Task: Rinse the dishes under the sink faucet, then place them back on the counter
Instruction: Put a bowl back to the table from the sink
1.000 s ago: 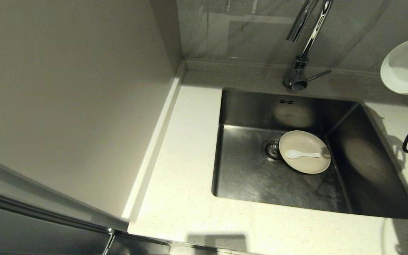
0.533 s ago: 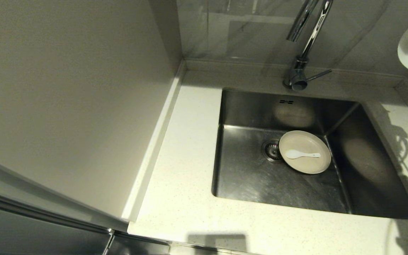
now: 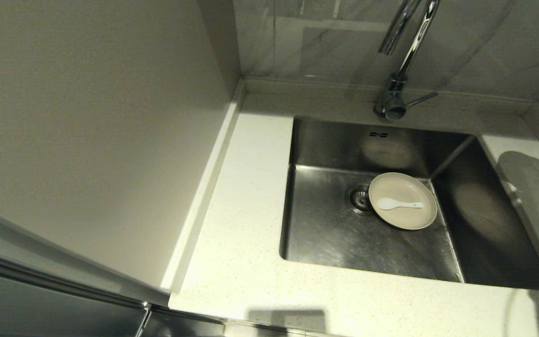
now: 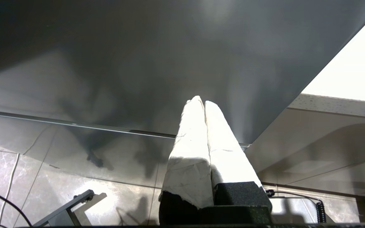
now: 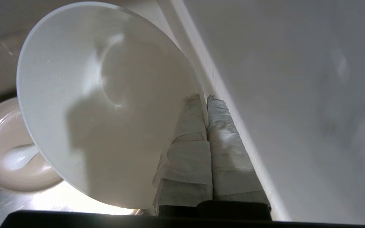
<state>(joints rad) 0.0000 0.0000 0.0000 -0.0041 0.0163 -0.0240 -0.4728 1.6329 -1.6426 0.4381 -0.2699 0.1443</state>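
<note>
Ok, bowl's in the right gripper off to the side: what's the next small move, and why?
Probably lower the bowl onto the counter right of the sink. The right gripper pinches its rim, droplets suggest it's rinsed, and the plate and spoon wait in the basin.

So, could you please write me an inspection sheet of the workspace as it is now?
Surface: speckled counter around a steel sink.
Job's things: cream plate on the sink floor beside the drain strainer, white spoon lying on it; white bowl held off to the right; faucet not running.
Clutter: nothing seen.
Hands: right hand shut on the bowl's rim; left hand shut, empty, parked away from the sink.
Cables: thin dark cable on the tiled floor.
Surroundings: beige wall panel, marble backsplash.
</note>
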